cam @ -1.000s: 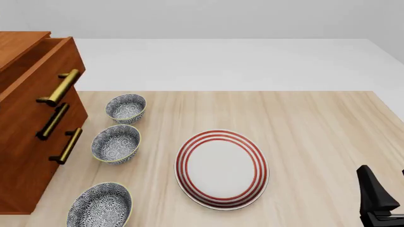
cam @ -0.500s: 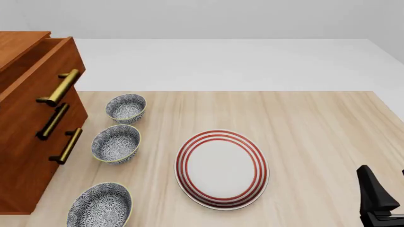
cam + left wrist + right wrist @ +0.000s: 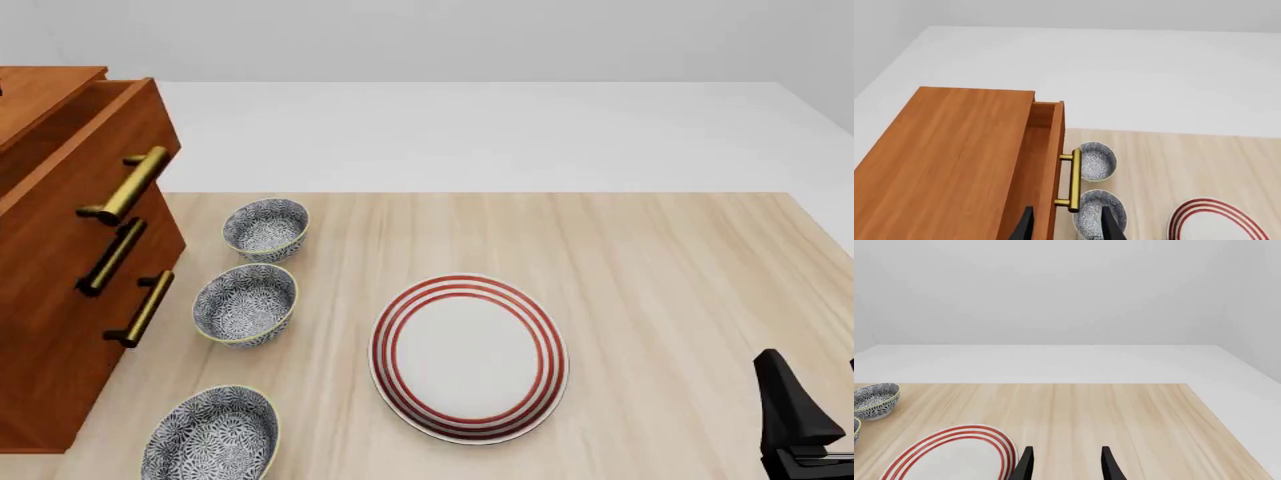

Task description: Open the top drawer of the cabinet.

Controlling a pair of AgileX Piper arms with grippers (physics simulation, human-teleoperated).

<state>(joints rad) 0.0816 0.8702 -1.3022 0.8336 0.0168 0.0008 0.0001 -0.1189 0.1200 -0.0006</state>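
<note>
At the table's far left, the reddish-brown wooden cabinet [image 3: 54, 300] had its top drawer [image 3: 94, 150] pulled out. Both grippers, left gripper [image 3: 1066, 227] and right gripper [image 3: 1064, 465], showed jaws apart, holding nothing. A careless left-arm retreat might clip the bright brass bar handle [image 3: 1073, 181], nudging the drawer shut.

Reddish-brown wood-grain cabinet [image 3: 54, 330], shiny brass handle [image 3: 128, 185], pale matt wooden table [image 3: 667, 260], glossy patterned bowls [image 3: 246, 303]

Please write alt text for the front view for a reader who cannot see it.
The cabinet stands at the table's left with its top drawer pulled out. Three patterned bowls line up beside it, next to a red-ringed plate.
</note>
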